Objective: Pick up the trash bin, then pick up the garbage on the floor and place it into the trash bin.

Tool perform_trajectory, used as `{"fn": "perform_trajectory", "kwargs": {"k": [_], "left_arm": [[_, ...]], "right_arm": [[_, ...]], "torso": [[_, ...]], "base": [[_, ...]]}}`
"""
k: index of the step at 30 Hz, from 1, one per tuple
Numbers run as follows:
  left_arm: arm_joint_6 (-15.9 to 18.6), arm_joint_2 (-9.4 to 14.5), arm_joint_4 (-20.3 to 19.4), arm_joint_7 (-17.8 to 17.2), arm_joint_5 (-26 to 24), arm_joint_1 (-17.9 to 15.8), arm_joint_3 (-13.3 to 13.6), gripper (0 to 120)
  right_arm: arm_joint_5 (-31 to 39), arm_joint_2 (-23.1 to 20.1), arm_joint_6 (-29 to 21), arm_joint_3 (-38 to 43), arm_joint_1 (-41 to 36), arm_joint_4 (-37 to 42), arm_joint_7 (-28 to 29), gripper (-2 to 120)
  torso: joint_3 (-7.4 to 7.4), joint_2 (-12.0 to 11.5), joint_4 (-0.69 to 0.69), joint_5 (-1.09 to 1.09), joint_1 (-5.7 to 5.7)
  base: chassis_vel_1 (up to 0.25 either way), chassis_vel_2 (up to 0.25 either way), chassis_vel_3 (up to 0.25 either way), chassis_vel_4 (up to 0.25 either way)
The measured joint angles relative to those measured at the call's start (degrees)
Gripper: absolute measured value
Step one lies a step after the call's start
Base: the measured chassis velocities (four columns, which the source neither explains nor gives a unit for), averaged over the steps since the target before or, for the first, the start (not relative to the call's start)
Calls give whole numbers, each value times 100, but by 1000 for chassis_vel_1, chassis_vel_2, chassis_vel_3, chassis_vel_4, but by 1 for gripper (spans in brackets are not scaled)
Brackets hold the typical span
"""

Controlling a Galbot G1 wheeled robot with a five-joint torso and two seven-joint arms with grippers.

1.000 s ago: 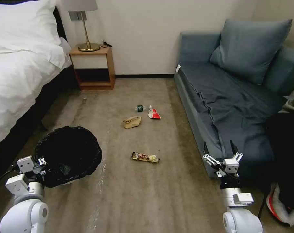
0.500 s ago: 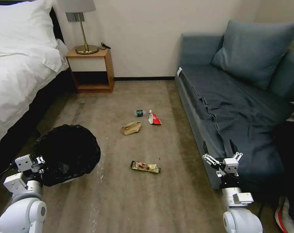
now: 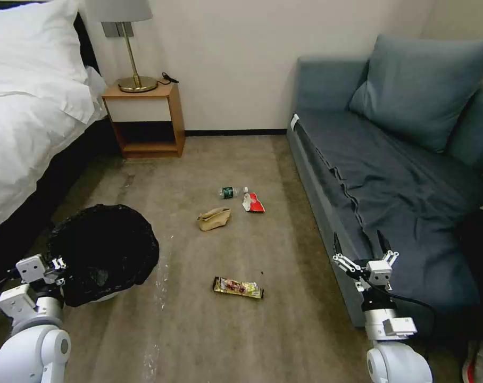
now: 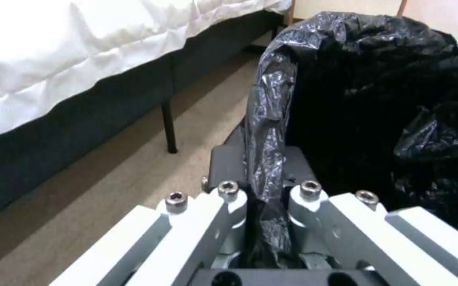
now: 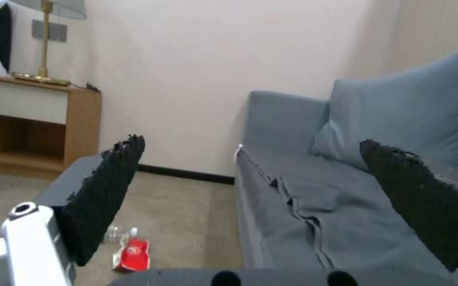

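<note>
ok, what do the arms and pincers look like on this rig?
Both arms are white with rounded joint housings and grey round caps. The left pincer has white linkage bars with silver bolts and a grey body. The right pincer has white linkages and long black textured fingers. A black cable runs along each arm.

Trash bin [image 3: 104, 250] white body mostly hidden under black bag, only a sliver at lower edge. Left gripper [image 4: 265, 180] fingertips buried in bag fold. Bottle [image 3: 230, 192] label too small to read. Shoe [image 3: 471, 364] cut off lower right corner.
</note>
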Motion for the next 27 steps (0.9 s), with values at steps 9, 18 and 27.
{"fn": "perform_trajectory", "kwargs": {"k": [9, 18, 27], "left_arm": [[-22, -16, 30, 13, -3, -12, -53, 4], [-36, -19, 34, 9, 0, -3, -20, 4], [-37, -14, 36, 8, -1, -29, -33, 4]], "right_arm": [[0, -4, 13, -1, -5, -9, -53, 100], [0, -3, 18, -13, 4, -30, -75, 100], [7, -5, 137, -22, 35, -63, -99, 100]], "torso": [[0, 0, 0, 0, 0], [0, 0, 0, -1, 0], [0, 0, 0, -1, 0]], "base": [[-120, 110, 107, -104], [-98, 101, 109, -102], [-116, 92, 109, -108]]}}
